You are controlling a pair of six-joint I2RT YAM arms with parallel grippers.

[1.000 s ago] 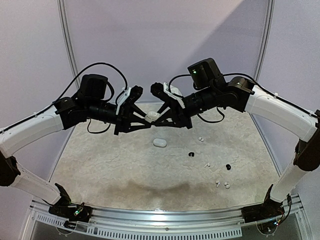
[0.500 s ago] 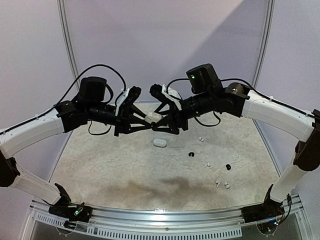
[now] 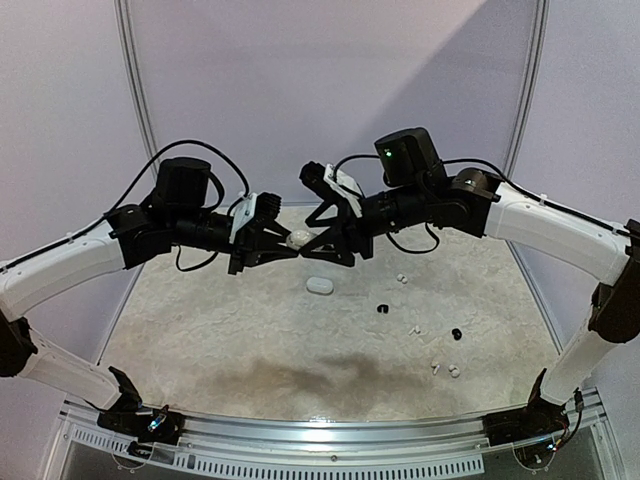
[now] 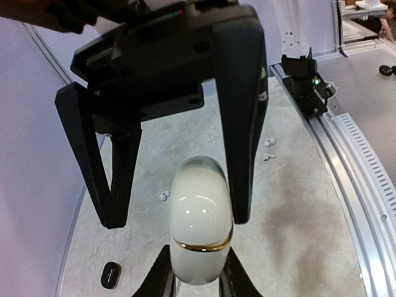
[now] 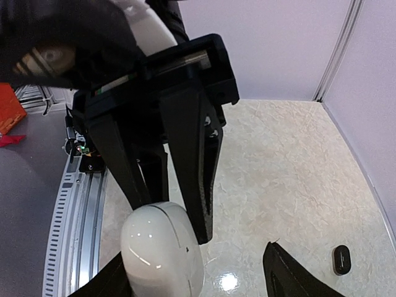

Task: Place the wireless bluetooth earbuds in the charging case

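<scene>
Pale speckled counter [image 3: 250, 330] below; from above we see the left fingers [image 3: 272, 252] clamped on a white charging case [image 3: 297, 237] in mid-air, the right fingers [image 3: 326, 243] straddling it wide, and earbuds [image 3: 454, 371] lying near right. Left wrist: the case is shut along its gold seam [image 4: 198, 246]. Right wrist: we judge the lid needs prising open next.

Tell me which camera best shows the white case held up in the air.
Left wrist: the white charging case fills mid-frame, its gold seam plain. Right wrist shows its smooth end, cut by the bottom edge. Top external shows only a small white speck.
</scene>
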